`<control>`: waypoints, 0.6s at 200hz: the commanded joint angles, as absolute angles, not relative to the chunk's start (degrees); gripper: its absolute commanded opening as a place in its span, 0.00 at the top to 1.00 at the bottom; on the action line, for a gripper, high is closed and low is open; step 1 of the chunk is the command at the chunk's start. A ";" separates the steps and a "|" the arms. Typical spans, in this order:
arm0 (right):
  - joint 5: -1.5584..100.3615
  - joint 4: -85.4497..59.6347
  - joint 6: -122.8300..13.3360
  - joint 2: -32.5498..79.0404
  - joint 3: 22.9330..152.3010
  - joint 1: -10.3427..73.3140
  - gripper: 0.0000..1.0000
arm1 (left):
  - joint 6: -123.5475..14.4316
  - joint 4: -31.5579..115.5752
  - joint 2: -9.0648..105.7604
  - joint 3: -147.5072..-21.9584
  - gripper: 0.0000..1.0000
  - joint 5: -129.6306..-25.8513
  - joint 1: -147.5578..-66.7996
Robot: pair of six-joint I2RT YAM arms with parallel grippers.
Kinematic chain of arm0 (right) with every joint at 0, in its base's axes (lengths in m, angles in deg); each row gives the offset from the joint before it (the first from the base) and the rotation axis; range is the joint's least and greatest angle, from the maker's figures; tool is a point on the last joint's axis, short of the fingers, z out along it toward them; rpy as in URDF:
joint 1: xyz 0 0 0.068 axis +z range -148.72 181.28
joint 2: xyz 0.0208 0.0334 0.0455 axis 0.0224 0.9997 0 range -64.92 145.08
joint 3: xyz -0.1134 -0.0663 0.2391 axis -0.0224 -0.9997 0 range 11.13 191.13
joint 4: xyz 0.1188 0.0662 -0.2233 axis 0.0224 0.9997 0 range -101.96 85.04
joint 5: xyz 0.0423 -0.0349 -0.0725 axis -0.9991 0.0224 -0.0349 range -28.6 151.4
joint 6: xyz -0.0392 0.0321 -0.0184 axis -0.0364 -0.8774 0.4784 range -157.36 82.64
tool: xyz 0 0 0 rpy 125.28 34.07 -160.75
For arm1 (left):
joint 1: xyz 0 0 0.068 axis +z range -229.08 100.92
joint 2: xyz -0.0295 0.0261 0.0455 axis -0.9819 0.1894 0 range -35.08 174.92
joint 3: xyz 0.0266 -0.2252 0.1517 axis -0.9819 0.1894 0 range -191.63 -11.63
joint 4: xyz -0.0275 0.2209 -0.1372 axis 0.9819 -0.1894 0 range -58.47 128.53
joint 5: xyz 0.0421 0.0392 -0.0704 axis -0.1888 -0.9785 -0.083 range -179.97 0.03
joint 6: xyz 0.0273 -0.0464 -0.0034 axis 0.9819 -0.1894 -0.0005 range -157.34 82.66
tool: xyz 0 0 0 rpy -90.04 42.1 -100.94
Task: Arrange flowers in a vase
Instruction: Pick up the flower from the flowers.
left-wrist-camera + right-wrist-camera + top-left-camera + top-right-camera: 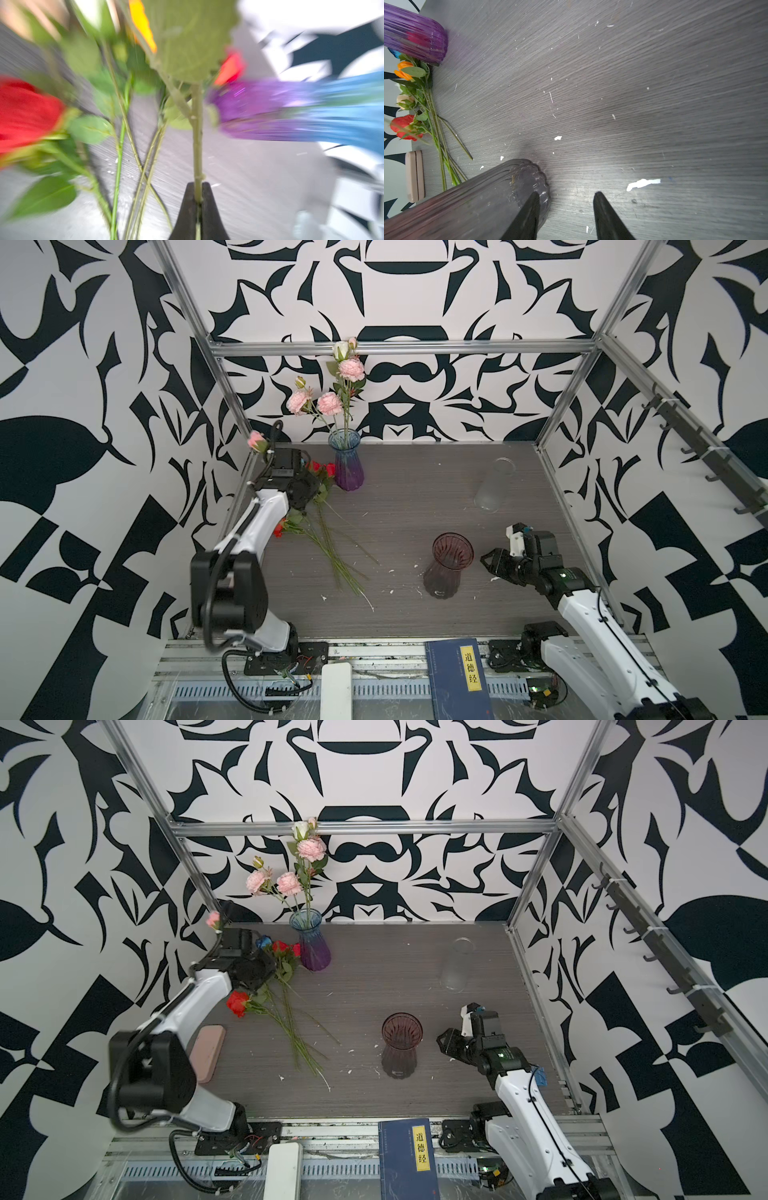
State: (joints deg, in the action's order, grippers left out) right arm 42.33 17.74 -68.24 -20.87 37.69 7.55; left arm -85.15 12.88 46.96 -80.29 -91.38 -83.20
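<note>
Now, left gripper (198,200) pinches a thin green flower stem (197,145).
Right gripper (567,194) hangs spread and empty just beside the dark ribbed glass vase (483,199).

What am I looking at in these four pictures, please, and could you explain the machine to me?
Two robot arms stand at the front of a grey table. Two pictures look down from one overhead camera pair. The other two come from a camera on each arm's wrist. At the back, a blue-and-purple vase holds pink flowers. A dark vase and a clear vase stand empty. Some loose flowers lie on the table. The left tool is shut on one green stem. I cannot tell which bloom the stem carries, because that picture is blurred. The right tool is open and holds nothing, beside the dark vase.
</note>
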 commanded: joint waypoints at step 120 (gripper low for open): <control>43.03 16.78 -67.77 -20.95 38.03 7.96 0.54 | -53.62 35.25 28.82 -90.95 1.00 -96.30 -130.22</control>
State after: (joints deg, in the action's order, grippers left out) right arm 42.37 17.71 -68.24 -20.49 37.69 7.74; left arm -62.53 31.85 26.96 -88.75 -93.04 -125.47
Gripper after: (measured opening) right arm 0.461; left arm 0.056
